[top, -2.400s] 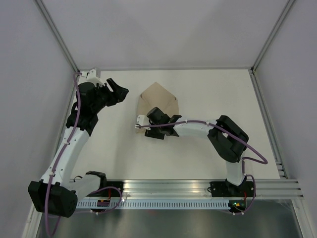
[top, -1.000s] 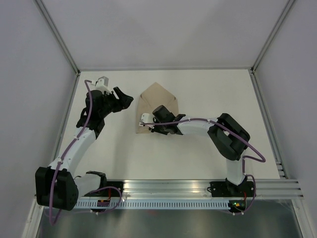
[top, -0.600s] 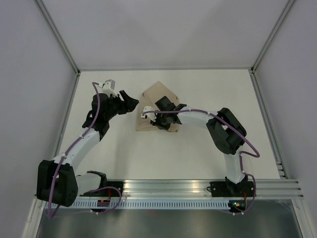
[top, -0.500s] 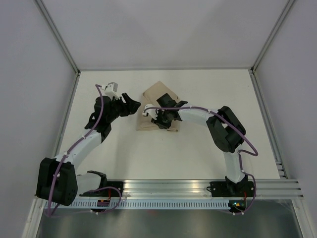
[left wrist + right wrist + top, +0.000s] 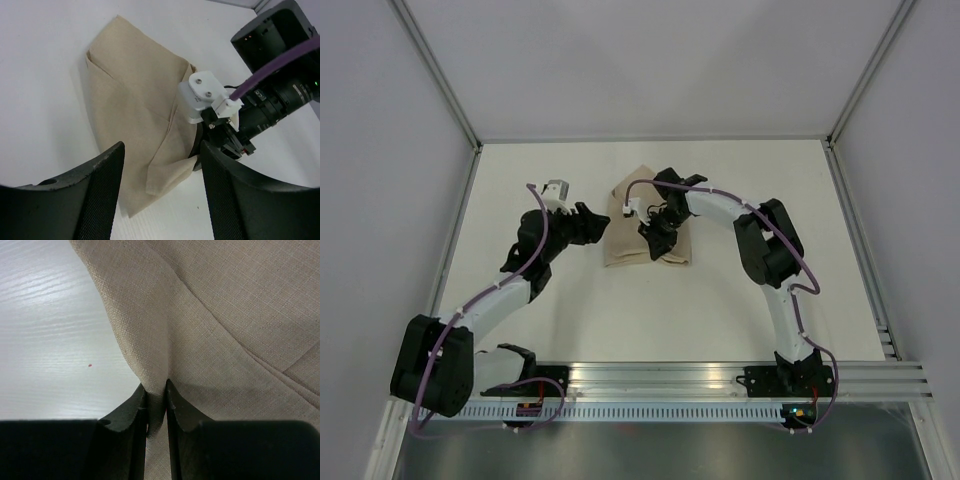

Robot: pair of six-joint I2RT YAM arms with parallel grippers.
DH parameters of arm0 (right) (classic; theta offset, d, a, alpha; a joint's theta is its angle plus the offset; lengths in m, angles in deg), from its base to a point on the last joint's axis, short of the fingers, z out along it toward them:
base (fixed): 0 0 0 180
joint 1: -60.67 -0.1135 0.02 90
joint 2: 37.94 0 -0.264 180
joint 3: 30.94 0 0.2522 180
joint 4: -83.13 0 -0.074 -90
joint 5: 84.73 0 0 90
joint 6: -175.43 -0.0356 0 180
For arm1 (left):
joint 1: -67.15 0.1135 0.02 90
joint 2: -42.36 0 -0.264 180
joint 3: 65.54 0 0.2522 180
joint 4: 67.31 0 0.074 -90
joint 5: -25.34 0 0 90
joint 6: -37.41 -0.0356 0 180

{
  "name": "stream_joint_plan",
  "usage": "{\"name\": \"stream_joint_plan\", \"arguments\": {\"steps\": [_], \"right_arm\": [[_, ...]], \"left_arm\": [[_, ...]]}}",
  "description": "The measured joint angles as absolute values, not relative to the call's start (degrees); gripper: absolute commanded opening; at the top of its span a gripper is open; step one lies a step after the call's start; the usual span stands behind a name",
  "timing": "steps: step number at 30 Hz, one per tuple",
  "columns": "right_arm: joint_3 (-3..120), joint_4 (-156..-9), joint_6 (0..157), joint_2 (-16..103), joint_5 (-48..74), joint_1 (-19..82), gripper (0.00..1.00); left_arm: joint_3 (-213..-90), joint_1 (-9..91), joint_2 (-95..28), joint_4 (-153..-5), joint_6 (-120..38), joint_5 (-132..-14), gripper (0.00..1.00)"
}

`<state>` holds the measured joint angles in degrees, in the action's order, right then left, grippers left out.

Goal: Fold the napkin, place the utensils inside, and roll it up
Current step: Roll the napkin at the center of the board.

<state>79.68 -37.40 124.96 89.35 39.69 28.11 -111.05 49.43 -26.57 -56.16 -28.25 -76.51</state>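
Top view first: the napkin (image 5: 625,245) sits a bit above the middle of the frame on the white table (image 5: 740,300), folded into a pointed packet; the right end effector (image 5: 655,232) is down at its front edge; the left end effector (image 5: 592,222) hangs just beside its left edge, apart from the cloth as far as I can tell; no utensils showing in any view, so tucked inside or out of shot, can't say.

Left wrist view: the left fingers (image 5: 100,190) are spread wide with nothing between them; the napkin (image 5: 135,110) fills the middle and upper left of the frame, layers overlapping, with a loose flap at the lower middle that looks a little raised; the right arm's wrist comes in from the upper right and its tip meets the cloth's right edge.

Right wrist view: the right end effector (image 5: 156,392) is pressed together on a thin ridge of napkin (image 5: 225,315) at the lower middle of the frame; cloth fans up and right from the pinch, bare table (image 5: 50,340) on the left.

Handling, just my guess: light, thin, floppy fabric with no stiffness; it'll drape and come unfolded if you only catch one layer; probably slides on that smooth table rather than staying put; I'd take it at a folded edge or corner, all layers together, and pin the far side with the free arm.
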Motion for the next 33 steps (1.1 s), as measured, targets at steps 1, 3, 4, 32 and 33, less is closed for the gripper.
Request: {"name": "stream_joint_plan", "arguments": {"steps": [1, 3, 4, 32, 33], "right_arm": [[81.0, -35.2, 125.8, 90.2, 40.6, 28.5, 0.21], [83.4, -31.4, 127.3, 91.9, 42.5, 29.2, 0.20], [84.6, -29.4, 128.0, 92.7, 43.2, 29.6, 0.20], [86.0, -10.0, 133.7, 97.6, 50.9, 34.4, 0.20], [86.0, -9.7, 133.7, 97.7, 51.0, 34.5, 0.20]], "left_arm": [[-110.8, 49.2, -26.4, -55.5, -29.3, -76.5, 0.66], [-110.7, 48.8, -26.3, -54.2, -31.1, -76.6, 0.66], [-110.7, 48.7, -26.2, -53.3, -31.8, -76.7, 0.66], [-121.0, 22.1, -42.6, -60.6, -58.1, -70.6, 0.73], [-122.0, 21.5, -43.7, -61.8, -58.9, -70.4, 0.73]]}}
